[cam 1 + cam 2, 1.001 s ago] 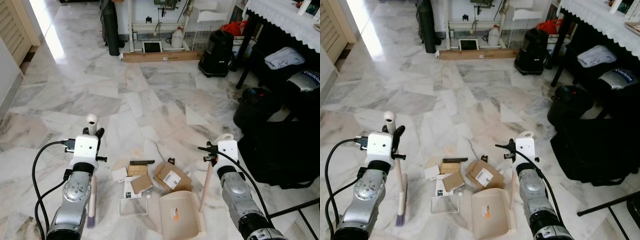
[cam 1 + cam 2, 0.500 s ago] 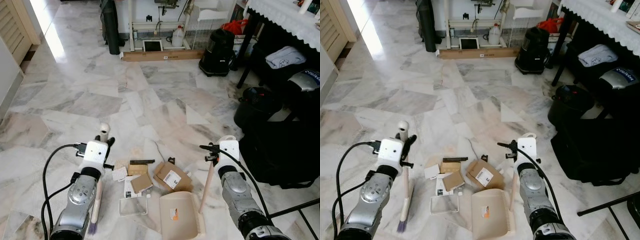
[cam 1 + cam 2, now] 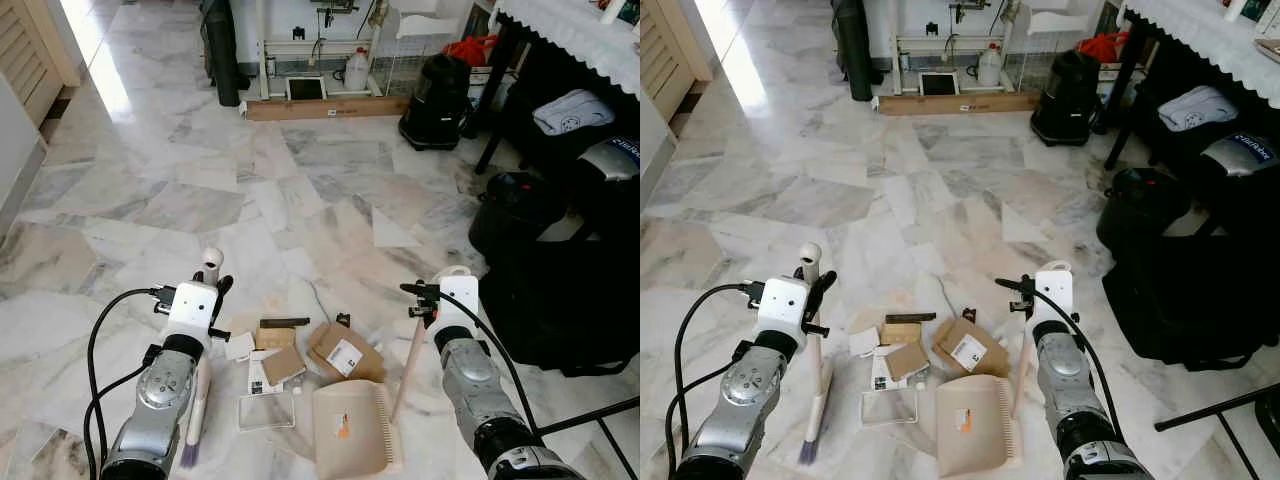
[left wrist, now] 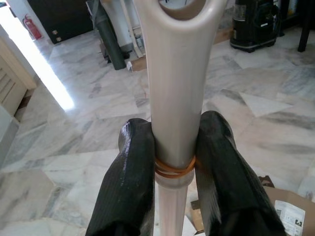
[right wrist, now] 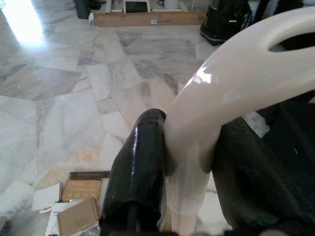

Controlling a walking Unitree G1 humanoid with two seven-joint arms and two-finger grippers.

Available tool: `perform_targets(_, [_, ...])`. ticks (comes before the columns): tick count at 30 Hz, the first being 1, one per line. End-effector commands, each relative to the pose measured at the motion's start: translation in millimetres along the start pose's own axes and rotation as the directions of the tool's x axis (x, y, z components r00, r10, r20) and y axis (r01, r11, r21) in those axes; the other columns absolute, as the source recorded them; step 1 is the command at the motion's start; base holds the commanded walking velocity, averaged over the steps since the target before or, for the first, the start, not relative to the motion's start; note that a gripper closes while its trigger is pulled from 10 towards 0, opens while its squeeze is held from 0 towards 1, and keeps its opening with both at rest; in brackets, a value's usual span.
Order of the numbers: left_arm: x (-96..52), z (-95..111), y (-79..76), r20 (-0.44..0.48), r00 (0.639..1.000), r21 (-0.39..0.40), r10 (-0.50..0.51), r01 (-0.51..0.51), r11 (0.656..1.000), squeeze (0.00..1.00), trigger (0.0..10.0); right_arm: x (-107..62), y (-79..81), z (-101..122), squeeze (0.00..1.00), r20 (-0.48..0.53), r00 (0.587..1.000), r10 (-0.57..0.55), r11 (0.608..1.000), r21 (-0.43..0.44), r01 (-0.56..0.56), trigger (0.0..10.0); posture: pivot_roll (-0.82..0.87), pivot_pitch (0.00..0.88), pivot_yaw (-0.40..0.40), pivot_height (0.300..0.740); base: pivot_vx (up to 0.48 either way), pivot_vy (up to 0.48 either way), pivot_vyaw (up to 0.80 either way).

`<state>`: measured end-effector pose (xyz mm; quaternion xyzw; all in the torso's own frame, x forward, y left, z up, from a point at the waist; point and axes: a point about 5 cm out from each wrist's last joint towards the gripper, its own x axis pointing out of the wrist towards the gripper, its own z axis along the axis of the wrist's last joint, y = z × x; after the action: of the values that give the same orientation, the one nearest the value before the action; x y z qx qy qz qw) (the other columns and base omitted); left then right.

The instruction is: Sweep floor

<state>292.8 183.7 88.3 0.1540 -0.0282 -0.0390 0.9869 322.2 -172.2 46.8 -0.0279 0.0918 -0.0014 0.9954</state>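
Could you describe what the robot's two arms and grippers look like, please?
Both arms are silver metal with round jointed segments and black cables looping alongside. Each wrist carries a white boxy housing with small black fittings. The left gripper and right gripper each have two long, thick, glossy black fingers.

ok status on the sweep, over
Left gripper shut on broom, right gripper shut on dustpan handle. Cardboard scraps on the floor between brush and pan. Nothing in the way.
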Motion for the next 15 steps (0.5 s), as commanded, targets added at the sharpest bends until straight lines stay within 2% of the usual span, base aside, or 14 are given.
perform_targets(1, [2.4, 2.8, -0.4, 0.015, 1.0, 0.002, -0.01, 0.01, 1.0, 0.0, 10.0, 1.8, 0.7, 4.2, 0.0, 0.022, 1.0, 0.002, 1.0, 0.014, -0.002, 10.0, 0.04, 0.107, -0.045, 0.74, 0.0, 0.0, 0.0])
perform_targets(10, [2.3, 1.6, -2.2, 0.01, 1.0, -0.004, -0.016, 0.016, 1.0, 0.0, 10.0, 1.9, 2.5, 1.4, 0.0, 0.005, 1.0, 0.016, 1.0, 0.01, -0.016, 10.0, 0.04, 0.105, -0.048, 0.74, 0.0, 0.0, 0.0])
perform_targets(15, [1.8, 0.7, -5.3, 0.01, 1.0, -0.05, -0.027, 0.027, 0.998, 0.0, 10.0, 0.6, 3.4, -2.6, 0.0, -0.014, 1.0, 0.027, 1.0, 0.009, -0.027, 10.0, 0.04, 0.105, -0.051, 0.74, 0.0, 0.0, 0.0])
